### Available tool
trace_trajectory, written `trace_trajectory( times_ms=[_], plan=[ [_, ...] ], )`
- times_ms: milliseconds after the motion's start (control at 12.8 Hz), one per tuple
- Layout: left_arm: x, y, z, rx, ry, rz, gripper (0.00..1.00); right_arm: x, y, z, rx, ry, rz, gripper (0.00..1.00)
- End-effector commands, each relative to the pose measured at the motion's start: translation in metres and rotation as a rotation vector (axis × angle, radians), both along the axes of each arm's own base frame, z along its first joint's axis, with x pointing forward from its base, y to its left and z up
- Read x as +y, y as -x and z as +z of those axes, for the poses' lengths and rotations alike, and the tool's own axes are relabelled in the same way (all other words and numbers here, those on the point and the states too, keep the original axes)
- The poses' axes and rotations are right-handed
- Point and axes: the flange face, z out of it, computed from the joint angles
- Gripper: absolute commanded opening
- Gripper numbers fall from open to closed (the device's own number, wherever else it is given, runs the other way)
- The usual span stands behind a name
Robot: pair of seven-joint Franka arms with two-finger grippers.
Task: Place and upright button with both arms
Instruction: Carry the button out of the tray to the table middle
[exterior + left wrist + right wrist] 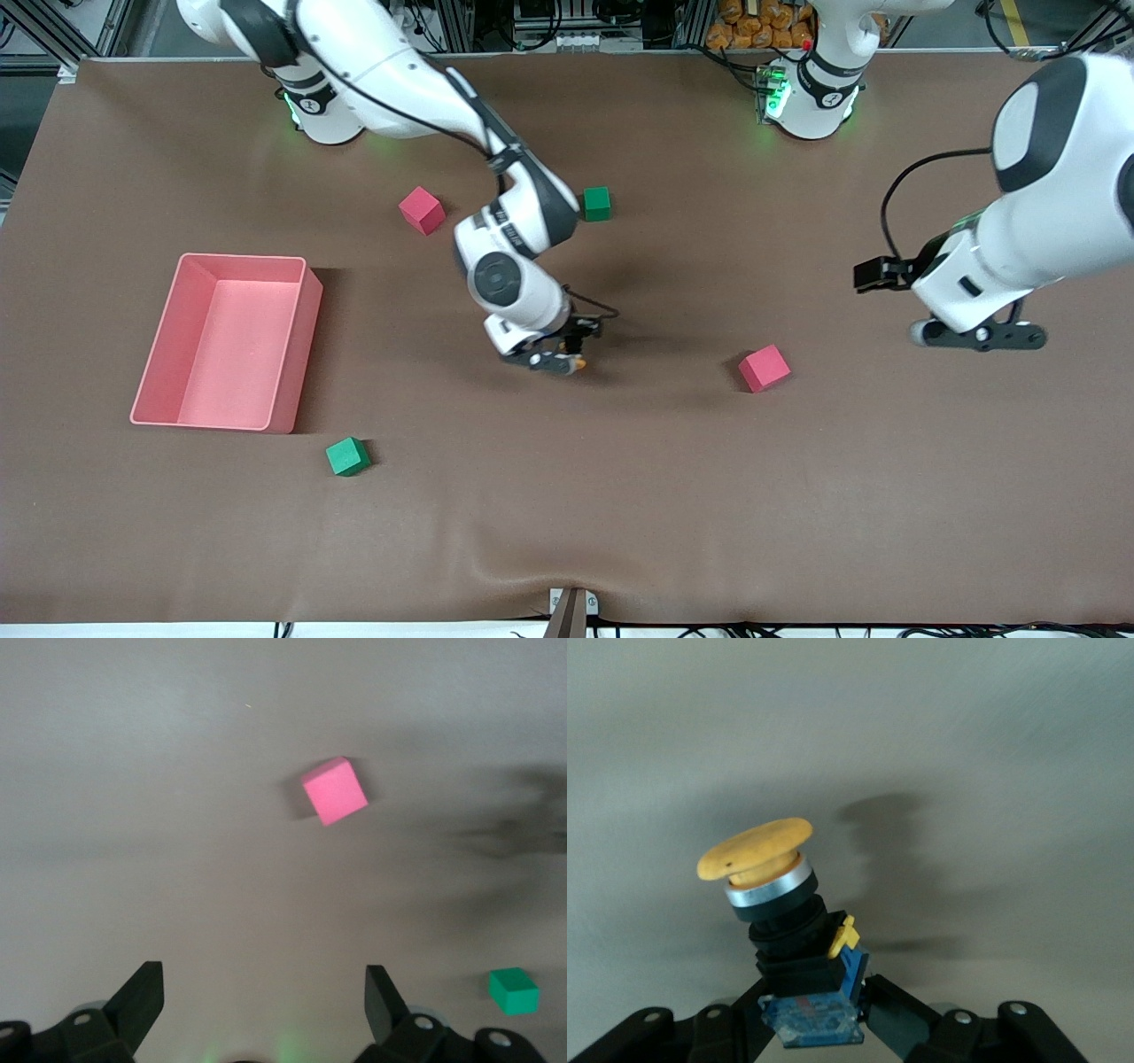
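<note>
The button (788, 921) has a round orange cap, a silver ring, a black body and a blue base. My right gripper (815, 1010) is shut on its base. In the front view the right gripper (560, 354) hangs low over the middle of the table, and only the orange cap of the button (578, 362) shows. My left gripper (979, 335) is open and empty, held over the left arm's end of the table. In the left wrist view its fingers (142, 992) stand wide apart over bare cloth.
A pink bin (226, 341) sits toward the right arm's end. Red cubes (764, 368) (421, 210) and green cubes (347, 455) (596, 203) lie scattered on the brown cloth. The left wrist view shows a red cube (334, 790) and a green cube (513, 989).
</note>
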Motion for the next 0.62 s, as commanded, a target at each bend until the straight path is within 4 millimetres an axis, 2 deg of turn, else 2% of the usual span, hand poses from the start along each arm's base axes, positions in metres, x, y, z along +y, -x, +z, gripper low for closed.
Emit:
trace_trajectory(
  times_ms=[0, 156, 312, 390, 468, 546],
  plan=[
    [-0.013, -0.004, -0.013, 0.023, 0.035, -0.006, 1.00, 0.034, 0.004, 0.006, 0.003, -0.032, -0.053, 0.00],
    [-0.024, -0.003, -0.019, 0.033, 0.036, -0.020, 1.00, 0.055, 0.013, -0.012, 0.005, -0.029, -0.077, 0.00],
    [-0.027, -0.004, -0.023, 0.039, 0.036, -0.024, 1.00, 0.060, 0.016, -0.027, -0.032, -0.043, -0.080, 0.01],
    [-0.032, -0.003, -0.026, 0.044, 0.036, -0.032, 1.00, 0.060, 0.017, -0.030, -0.032, -0.041, -0.081, 0.43],
    [-0.035, -0.003, -0.026, 0.046, 0.035, -0.037, 1.00, 0.063, 0.021, -0.031, -0.036, -0.035, -0.070, 0.50],
    [-0.035, -0.003, -0.027, 0.046, 0.031, -0.024, 1.00, 0.068, 0.026, -0.030, -0.039, -0.034, -0.060, 0.67]
  ],
)
